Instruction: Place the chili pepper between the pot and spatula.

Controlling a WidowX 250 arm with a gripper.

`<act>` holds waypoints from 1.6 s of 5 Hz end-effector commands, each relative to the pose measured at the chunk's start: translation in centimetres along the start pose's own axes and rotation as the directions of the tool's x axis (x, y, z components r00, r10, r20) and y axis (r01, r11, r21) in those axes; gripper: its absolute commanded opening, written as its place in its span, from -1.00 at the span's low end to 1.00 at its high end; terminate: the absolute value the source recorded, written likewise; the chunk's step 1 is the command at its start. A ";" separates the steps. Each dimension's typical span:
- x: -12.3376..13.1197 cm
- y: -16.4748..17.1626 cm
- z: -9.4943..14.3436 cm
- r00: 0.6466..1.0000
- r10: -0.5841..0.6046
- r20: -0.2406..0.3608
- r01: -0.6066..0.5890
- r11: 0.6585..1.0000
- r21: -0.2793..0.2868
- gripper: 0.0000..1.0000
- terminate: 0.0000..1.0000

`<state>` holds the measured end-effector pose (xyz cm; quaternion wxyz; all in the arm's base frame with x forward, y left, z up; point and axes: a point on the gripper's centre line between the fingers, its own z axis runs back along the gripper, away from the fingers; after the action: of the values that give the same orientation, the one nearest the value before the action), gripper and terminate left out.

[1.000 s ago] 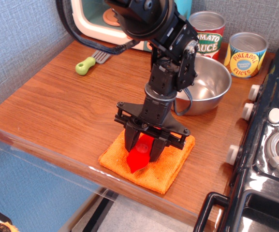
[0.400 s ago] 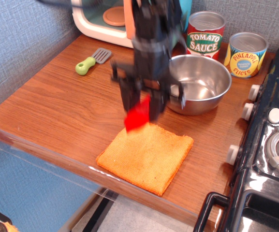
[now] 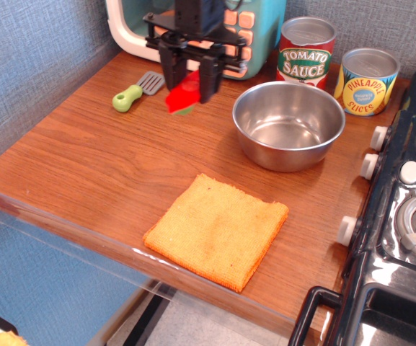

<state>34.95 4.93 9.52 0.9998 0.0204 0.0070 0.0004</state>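
Note:
My gripper (image 3: 189,85) is shut on the red chili pepper (image 3: 184,96) and holds it above the wooden table, its tip pointing down-left. The pepper hangs between the spatula (image 3: 137,90), with its lime-green handle and grey blade at the back left, and the shiny steel pot (image 3: 288,124) to the right. The pepper does not touch the table.
An orange cloth (image 3: 218,228) lies near the front edge. A tomato sauce can (image 3: 306,52) and a pineapple slices can (image 3: 366,81) stand behind the pot. A toy oven (image 3: 146,29) is at the back. A black stove (image 3: 409,209) borders the right side.
The gripper lifted the pepper off the orange cloth and carried it back and to the left, to the spot between the spatula and pot. The cloth now lies bare.

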 end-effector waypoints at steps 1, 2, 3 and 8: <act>6.3 4.0 -1.2 0.992 -0.118 0.047 0.113 0.988 0.106 -1.00 -1.00; 7.1 5.5 -3.3 0.992 -0.127 -0.002 0.127 0.985 0.114 -1.00 -1.00; 7.0 5.4 -4.2 0.992 -0.126 -0.031 0.129 0.986 0.109 -1.00 -1.00; -1.9 4.9 3.5 0.990 -0.034 0.137 0.026 0.998 0.054 1.00 -1.00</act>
<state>32.85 9.27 11.23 0.9989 0.0316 -0.0320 -0.0145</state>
